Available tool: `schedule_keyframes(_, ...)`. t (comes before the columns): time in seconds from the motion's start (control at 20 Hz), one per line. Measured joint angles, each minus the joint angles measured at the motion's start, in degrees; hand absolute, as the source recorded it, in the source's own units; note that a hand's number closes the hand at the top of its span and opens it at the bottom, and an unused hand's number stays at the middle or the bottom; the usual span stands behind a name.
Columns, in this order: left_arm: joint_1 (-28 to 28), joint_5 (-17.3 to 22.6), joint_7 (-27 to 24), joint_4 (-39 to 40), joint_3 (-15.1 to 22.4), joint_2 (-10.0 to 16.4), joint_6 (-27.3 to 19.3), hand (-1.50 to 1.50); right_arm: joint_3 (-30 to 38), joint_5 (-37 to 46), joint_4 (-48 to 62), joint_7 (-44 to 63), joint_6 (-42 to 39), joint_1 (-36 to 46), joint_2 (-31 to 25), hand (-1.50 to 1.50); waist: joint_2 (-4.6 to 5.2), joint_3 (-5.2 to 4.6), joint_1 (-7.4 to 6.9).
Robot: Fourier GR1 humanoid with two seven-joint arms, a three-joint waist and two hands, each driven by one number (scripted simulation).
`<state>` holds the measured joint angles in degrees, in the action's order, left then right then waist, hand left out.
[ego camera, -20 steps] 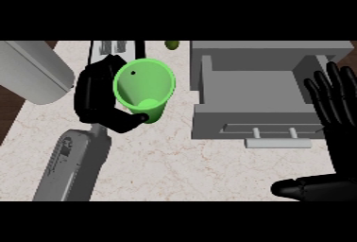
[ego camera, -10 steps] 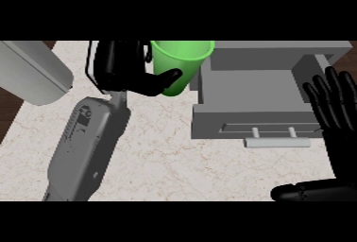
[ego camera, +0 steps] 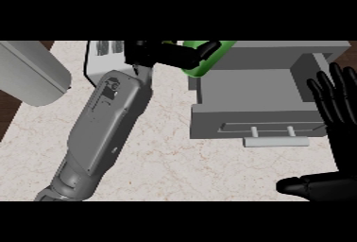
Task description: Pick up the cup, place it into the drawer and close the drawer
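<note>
My left hand (ego camera: pixel 167 53) is shut on the green cup (ego camera: pixel 209 60) at the top of the head view. The cup is partly cut off by the view's upper edge and partly hidden by my fingers. It hangs at the back left corner of the open grey drawer (ego camera: pixel 254 125), just over the drawer's left wall. The drawer stands pulled out, with its pale handle (ego camera: pixel 275 141) facing me. My right hand (ego camera: pixel 336 111) rests open at the right edge, fingers up, beside the drawer's right side.
A large grey rounded appliance (ego camera: pixel 31 75) fills the upper left corner. A white object with dark slots (ego camera: pixel 105 54) lies behind my left forearm (ego camera: pixel 105 127). The marbled counter (ego camera: pixel 181 170) stretches in front of the drawer.
My left hand has carried the green cup up and to the right, from the counter's left part to the drawer's back left corner. The right hand has not moved.
</note>
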<state>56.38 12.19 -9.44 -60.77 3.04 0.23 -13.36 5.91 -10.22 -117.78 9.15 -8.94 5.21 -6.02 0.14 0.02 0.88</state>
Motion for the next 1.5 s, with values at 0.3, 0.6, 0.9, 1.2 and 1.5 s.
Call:
schedule_keyframes(0.3,5.41,3.45,-2.24,8.67,3.47,-0.18,-4.58,1.5,-0.23,0.14,-0.54,-0.45,-0.23,-1.03,0.22,-1.5,0.02,0.0,0.37)
schedule_keyframes(0.6,10.51,8.69,-6.21,18.52,7.69,-0.22,-8.13,1.5,-0.51,0.45,0.04,-1.36,-0.9,-1.04,0.1,-1.5,0.2,0.01,1.05)
schedule_keyframes(0.9,14.54,14.52,-9.19,27.27,12.67,-0.23,-9.44,1.5,-1.04,0.87,1.43,-2.77,-1.35,-0.23,0.36,-1.5,0.5,0.03,2.15)
schedule_keyframes(1.2,16.53,17.31,-11.91,34.0,17.84,-0.23,-9.31,1.5,-0.33,-0.12,2.19,-1.16,-1.01,2.7,-0.27,-1.5,0.78,0.04,3.13)
schedule_keyframes(1.5,18.33,20.25,-10.65,36.74,23.57,-0.22,-11.26,1.5,-2.03,0.42,2.61,-1.64,-1.48,2.58,0.4,-1.5,1.04,0.07,4.58)
